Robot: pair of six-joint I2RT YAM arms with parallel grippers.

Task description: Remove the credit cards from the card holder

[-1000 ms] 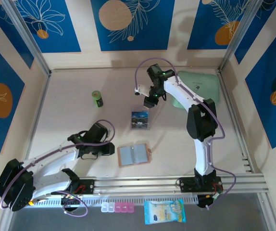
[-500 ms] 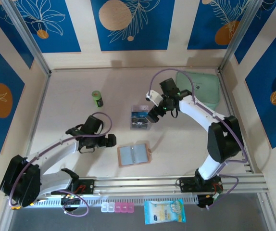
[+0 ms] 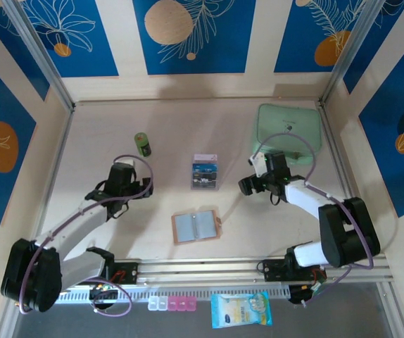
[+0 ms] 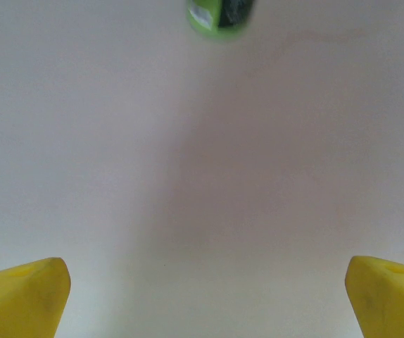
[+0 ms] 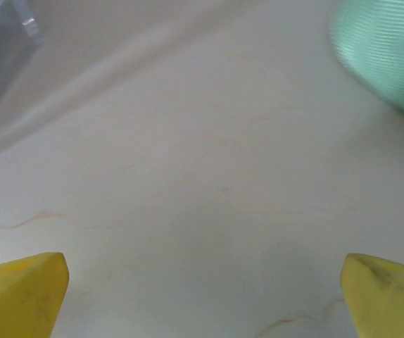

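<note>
The tan card holder (image 3: 196,227) lies open and flat near the table's front middle, its grey-blue pockets facing up. The credit cards (image 3: 205,174), printed blue and dark, sit stacked in a clear tray (image 3: 205,160) farther back. My left gripper (image 3: 124,171) (image 4: 207,274) is open over bare table, well left of the holder, with nothing between its yellow fingertips (image 4: 26,299). To the right of the tray, my right gripper (image 3: 251,184) (image 5: 204,266) is open too, over bare table and holding nothing.
A green bottle (image 3: 143,144) (image 4: 219,14) stands just beyond the left gripper. A mint-green case (image 3: 290,130) (image 5: 392,49) lies at the back right. The tray's blurred corner (image 5: 1,42) is at the right wrist view's upper left. Metal rails edge the table.
Both grippers have opened. The right arm pulled back from the tray toward the near right. The left arm swung away from the card holder to the left and farther back.
</note>
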